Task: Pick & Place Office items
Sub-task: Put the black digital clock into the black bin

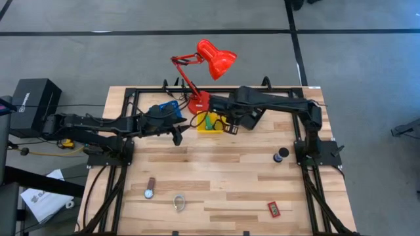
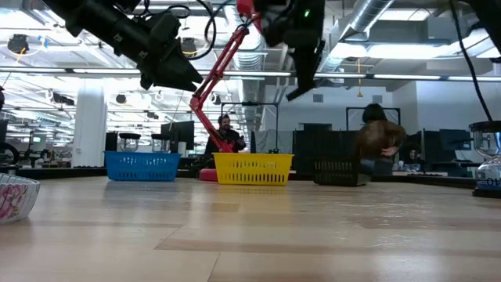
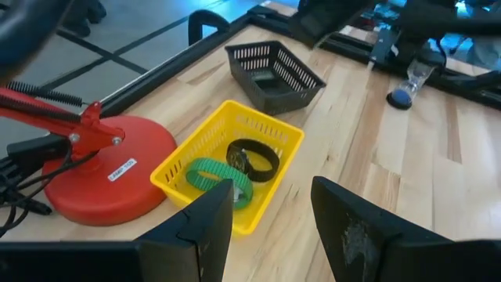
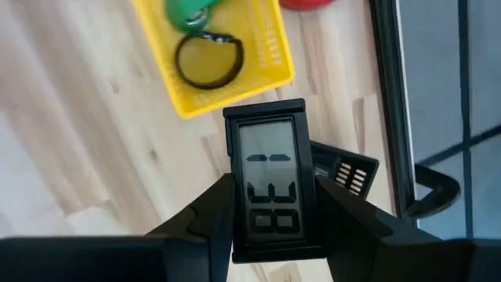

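The right gripper (image 4: 270, 223) is carrying a small black gadget (image 4: 270, 188) with a grey display, its fingers pinching the sides, just beside the yellow tray (image 1: 210, 123). This looks like the placing step: next it needs to bring the gadget over a tray (the black tray (image 3: 274, 74) sits close by) and let go. The left gripper (image 3: 270, 223) is hovering near the yellow tray with jaws spread and empty. On the table, a watch (image 1: 150, 189), clear ring (image 1: 179, 202), red rectangle (image 1: 274, 209) and black cylinder (image 1: 281, 156) are waiting.
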